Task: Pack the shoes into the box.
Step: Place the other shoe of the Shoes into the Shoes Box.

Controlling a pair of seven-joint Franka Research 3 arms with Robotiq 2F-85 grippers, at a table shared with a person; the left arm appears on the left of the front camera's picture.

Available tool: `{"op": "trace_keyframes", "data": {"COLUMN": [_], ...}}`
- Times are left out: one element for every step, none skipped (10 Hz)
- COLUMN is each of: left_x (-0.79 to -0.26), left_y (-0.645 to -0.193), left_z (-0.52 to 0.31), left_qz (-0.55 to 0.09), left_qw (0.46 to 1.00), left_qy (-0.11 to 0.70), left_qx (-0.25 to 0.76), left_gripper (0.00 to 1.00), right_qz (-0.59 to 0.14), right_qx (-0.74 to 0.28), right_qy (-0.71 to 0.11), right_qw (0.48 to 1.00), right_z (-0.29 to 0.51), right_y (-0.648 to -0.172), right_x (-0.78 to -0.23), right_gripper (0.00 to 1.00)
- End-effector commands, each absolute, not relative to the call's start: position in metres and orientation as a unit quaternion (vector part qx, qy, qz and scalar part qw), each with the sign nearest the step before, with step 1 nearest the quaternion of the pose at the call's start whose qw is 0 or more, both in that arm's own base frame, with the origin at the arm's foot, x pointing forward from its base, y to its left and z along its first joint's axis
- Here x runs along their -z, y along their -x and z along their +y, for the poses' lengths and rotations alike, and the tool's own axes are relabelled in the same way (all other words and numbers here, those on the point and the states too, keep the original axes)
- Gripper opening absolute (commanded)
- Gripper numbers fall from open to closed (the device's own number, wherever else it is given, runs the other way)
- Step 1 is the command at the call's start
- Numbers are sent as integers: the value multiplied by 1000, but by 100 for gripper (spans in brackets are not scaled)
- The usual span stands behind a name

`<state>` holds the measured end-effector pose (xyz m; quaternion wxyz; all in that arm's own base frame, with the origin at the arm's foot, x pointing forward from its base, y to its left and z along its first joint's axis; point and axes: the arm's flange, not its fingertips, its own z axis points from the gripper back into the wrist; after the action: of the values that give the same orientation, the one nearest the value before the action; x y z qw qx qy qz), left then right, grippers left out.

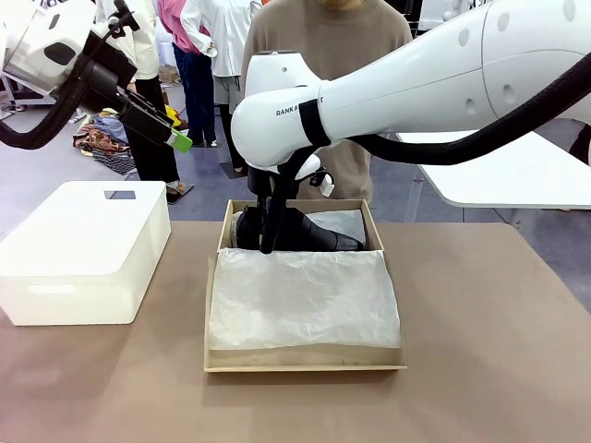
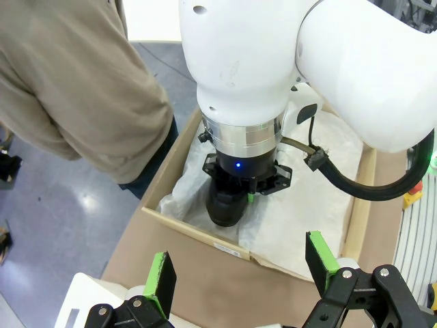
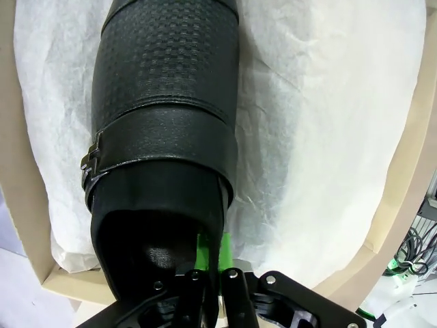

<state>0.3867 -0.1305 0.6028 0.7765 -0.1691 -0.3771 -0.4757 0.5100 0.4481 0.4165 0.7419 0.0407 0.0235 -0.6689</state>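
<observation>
A glossy black shoe point(image 1: 309, 235) with a small side buckle lies in the far end of the brown cardboard box point(image 1: 305, 362), on white tissue paper point(image 1: 305, 295). My right gripper point(image 1: 268, 242) reaches down into the box and is shut on the shoe's heel collar. In the right wrist view the shoe point(image 3: 164, 102) stretches away from the right gripper point(image 3: 213, 263), whose green pads pinch the collar edge. My left gripper point(image 1: 175, 138) hangs open high at the upper left, away from the box. The left gripper point(image 2: 240, 270) looks down into the box from its left side.
A large white plastic bin point(image 1: 83, 249) stands on the table left of the box. A person in a tan sweater point(image 1: 323, 46) stands at the far edge behind the box. Bare brown tabletop point(image 1: 489, 351) lies to the right and front.
</observation>
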Motion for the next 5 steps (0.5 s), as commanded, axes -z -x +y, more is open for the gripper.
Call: {"op": "trace_keyframes", "data": {"left_x": [-599, -599, -599, -599, -599], "left_y": [-387, -387, -387, -387, -387], "left_z": [-128, -128, -128, -128, -128], "left_qz": [-382, -382, -382, -382, -382], "left_qw": [768, 768, 768, 768, 768], "left_qy": [176, 176, 176, 176, 176], "left_qx": [483, 483, 483, 483, 483], "left_gripper": [100, 100, 100, 100, 100], "right_qz": [27, 29, 35, 36, 36], "right_qx": [682, 683, 684, 685, 686], "right_qy": [-37, -30, -25, -21, -22], "right_qw": [730, 729, 728, 728, 726], "right_z": [453, 451, 449, 448, 447], "right_y": [-508, -505, -502, -499, -498], "right_x": [-427, -431, -434, -437, -439], "right_gripper": [0, 0, 0, 0, 0]}}
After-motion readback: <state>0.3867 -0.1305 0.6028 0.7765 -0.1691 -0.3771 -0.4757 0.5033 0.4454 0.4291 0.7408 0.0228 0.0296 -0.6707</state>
